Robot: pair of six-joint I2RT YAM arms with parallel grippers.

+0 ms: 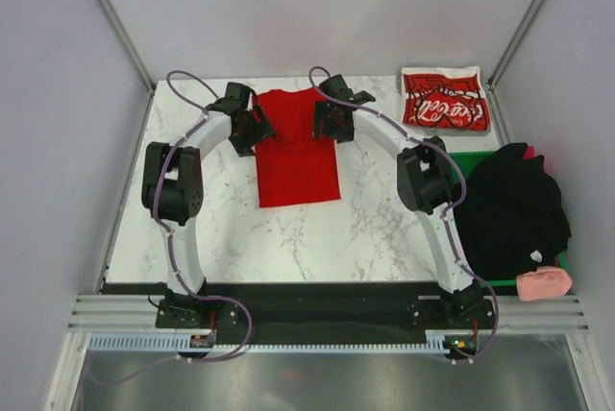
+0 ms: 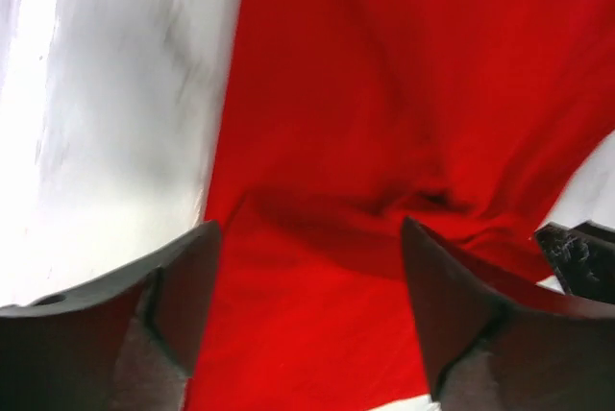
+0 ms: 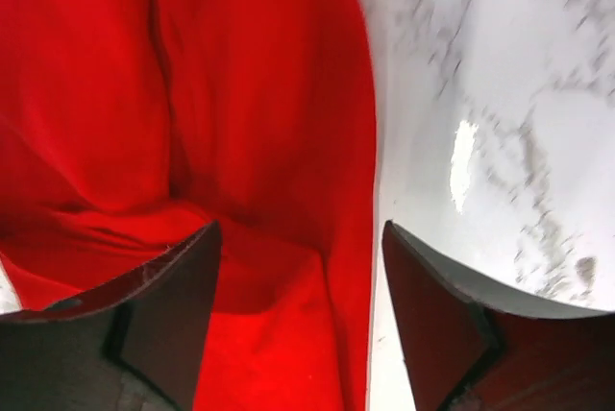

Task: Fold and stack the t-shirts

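Top external view, inspector asking: what lies nearest the arm bases?

Recorder: On the near right, a pink cloth (image 1: pixel 544 283) rests against a heap of black garments (image 1: pixel 514 209). The heap lies on a green tray (image 1: pixel 468 160) at the right edge of the marble table (image 1: pixel 384 229). The heap hides most of the tray, so I cannot tell whether it has walls. A bit of red cloth and a small white patch are also visible in it.

Inspector: And the task's own items?

Recorder: The plain red t-shirt (image 1: pixel 298 169) lies flat at the middle of the table, partly folded into a long panel. Its long axis runs near to far, leaning slightly to the right at the near end. The far end is no wider than the near end. I cannot tell which end carries the collar.

Inspector: State of the grippers?

Recorder: The left gripper (image 1: pixel 261 131) is at the far left edge of that shirt and the right gripper (image 1: pixel 322 123) at the far right edge. In both wrist views the fingers (image 2: pixel 187 277) stand wide apart. Creased red cloth lies below the gap and nothing is pinched, so both are open and holding nothing.

Inspector: Farthest item?

Recorder: The Coca-Cola t-shirt (image 1: pixel 445 99) lies in the far right corner, well apart from the plain one. It is folded to a small rectangle with its long axis left to right. The white script faces up and runs along that axis.
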